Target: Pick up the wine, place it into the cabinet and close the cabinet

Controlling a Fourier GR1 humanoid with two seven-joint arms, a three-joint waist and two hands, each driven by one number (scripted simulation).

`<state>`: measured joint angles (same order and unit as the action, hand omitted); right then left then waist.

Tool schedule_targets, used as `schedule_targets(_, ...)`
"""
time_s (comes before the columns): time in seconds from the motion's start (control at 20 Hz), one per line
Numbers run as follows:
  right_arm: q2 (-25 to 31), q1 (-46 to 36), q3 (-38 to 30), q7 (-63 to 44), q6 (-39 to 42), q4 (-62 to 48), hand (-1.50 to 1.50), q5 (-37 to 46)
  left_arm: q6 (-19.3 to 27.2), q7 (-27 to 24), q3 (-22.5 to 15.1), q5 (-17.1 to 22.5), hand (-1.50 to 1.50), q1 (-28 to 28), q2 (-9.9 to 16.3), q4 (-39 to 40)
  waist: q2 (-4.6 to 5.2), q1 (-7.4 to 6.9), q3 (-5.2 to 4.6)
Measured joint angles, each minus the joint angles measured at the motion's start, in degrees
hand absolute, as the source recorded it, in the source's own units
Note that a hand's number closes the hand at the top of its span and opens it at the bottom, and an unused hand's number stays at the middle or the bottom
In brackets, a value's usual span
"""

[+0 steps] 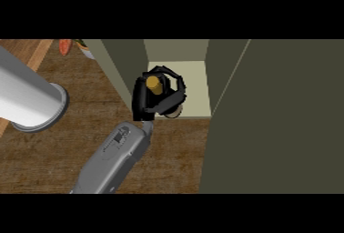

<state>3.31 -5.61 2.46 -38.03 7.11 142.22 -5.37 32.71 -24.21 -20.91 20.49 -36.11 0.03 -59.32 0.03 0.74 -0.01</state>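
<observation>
One grey cylinder [30, 98] stands at nine o'clock on the wooden table [87, 132]. At centre, one hand [151, 98] has its fingers [176, 86] curled round the one wine [154, 84] inside the cabinet [181, 68]; its one door [282, 123] stands open at three o'clock.

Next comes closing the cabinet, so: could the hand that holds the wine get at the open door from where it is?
Probably yes. The left hand is curled round the wine inside the cabinet; the open door stands just to its right, nothing between, though it must first let go.
</observation>
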Motion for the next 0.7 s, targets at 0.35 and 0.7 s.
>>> schedule_targets(0.35,-0.7,1.8,0.8,1.2,0.6,0.0,-1.5,-0.1,-3.6,0.7,3.4,2.1,1.5,-4.7,0.2,6.1,0.02,0.18,0.0)
schedule_targets(0.7,-1.0,0.4,0.5,0.6,-0.2,-0.3,-1.5,0.0,-6.0,-1.1,7.0,2.9,1.5,-10.2,0.1,16.2,0.15,0.46,-0.01)
